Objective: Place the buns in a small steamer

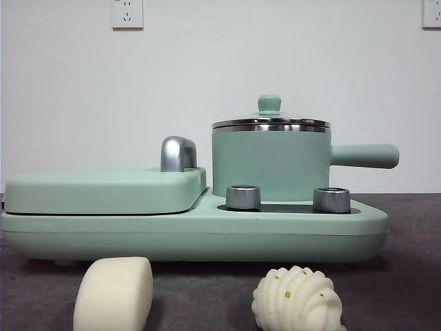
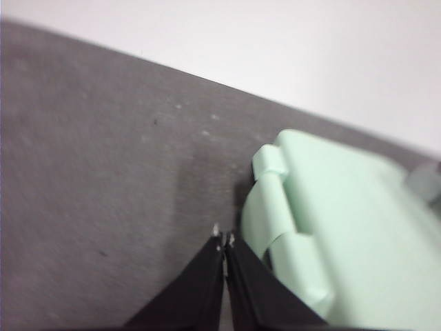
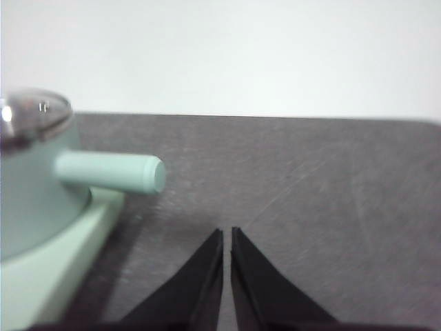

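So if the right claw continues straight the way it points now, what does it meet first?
Probably only the bare grey table. The right claw, shut and empty, points at open tabletop beside the small steamer's handle; depth is unclear.

In front of you a mint-green cooker base (image 1: 193, 238) sits on the dark grey table (image 1: 406, 276), its flat griddle cover (image 1: 103, 189) closed, chrome handle (image 1: 178, 153) behind, two steel knobs (image 1: 243, 196) (side by side) and two wall sockets (image 1: 127, 13) above.
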Robot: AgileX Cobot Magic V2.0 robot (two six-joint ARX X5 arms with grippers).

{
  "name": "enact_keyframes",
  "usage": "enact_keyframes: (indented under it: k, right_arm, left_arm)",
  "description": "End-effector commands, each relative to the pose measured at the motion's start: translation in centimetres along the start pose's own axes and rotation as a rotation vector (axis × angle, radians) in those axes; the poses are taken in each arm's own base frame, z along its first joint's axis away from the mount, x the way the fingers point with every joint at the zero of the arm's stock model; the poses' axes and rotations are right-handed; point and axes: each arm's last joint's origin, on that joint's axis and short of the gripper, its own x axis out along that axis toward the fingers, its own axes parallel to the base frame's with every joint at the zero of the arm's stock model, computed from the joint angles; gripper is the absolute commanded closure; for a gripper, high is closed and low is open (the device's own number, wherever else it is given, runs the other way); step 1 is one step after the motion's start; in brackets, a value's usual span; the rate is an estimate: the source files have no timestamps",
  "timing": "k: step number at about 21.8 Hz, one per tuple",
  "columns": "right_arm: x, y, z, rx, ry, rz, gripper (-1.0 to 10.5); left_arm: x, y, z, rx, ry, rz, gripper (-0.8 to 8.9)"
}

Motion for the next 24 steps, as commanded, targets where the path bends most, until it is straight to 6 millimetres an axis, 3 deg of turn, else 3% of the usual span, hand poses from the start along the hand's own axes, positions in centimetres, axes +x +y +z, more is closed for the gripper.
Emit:
enact_keyframes:
  k: [1, 7, 13, 18, 24]
  right_arm:
    - [0.0, 0.0, 0.0, 0.281, -0.010, 0.008, 9.3]
    - [-0.1, 0.4, 1.2, 0.407, -0.089, 0.148, 9.3]
    - [-1.0, 0.8, 4.3, 0.437, -0.186, 0.212, 9.3]
    - [-2.0, 1.1, 7.6, 0.412, -0.228, 0.222, 9.3]
    - [-2.4, 1.5, 11.6, 0.297, -0.205, 0.220, 9.3]
  left_arm:
    - [0.2, 0.2, -0.4, -0.340, 0.001, 0.000, 8.07]
    - [0.0, -0.5, 1.2, -0.396, -0.147, -0.111, 8.06]
    - [-1.1, -1.8, 4.0, -0.304, -0.409, -0.269, 8.06]
    - [-2.0, -2.7, 6.1, -0.280, -0.423, -0.270, 8.04]
    - [-3.0, -4.2, 9.6, -0.168, -0.319, -0.179, 8.04]
